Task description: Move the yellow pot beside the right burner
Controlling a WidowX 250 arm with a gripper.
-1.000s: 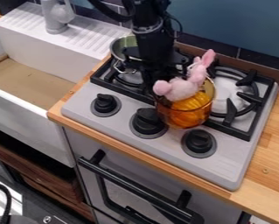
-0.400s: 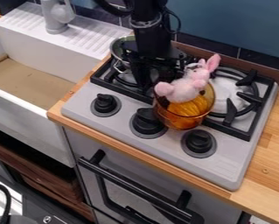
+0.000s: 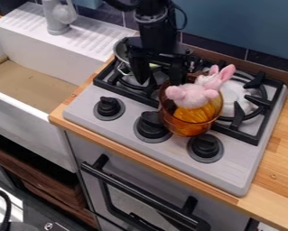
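1. From where I stand, the camera looks down at a slant from above the counter's front, over the oven handle (image 3: 147, 196).
2. It faces the blue wall (image 3: 242, 27) behind—the counter crosses its view diagonally.
3. It's fairly near: the stove (image 3: 227, 173) looms large—the sink (image 3: 55, 58) fits at left.

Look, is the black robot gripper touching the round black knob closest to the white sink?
Apart. The camera view shows the black metal grate and silver stove top between the gripper and the knob.
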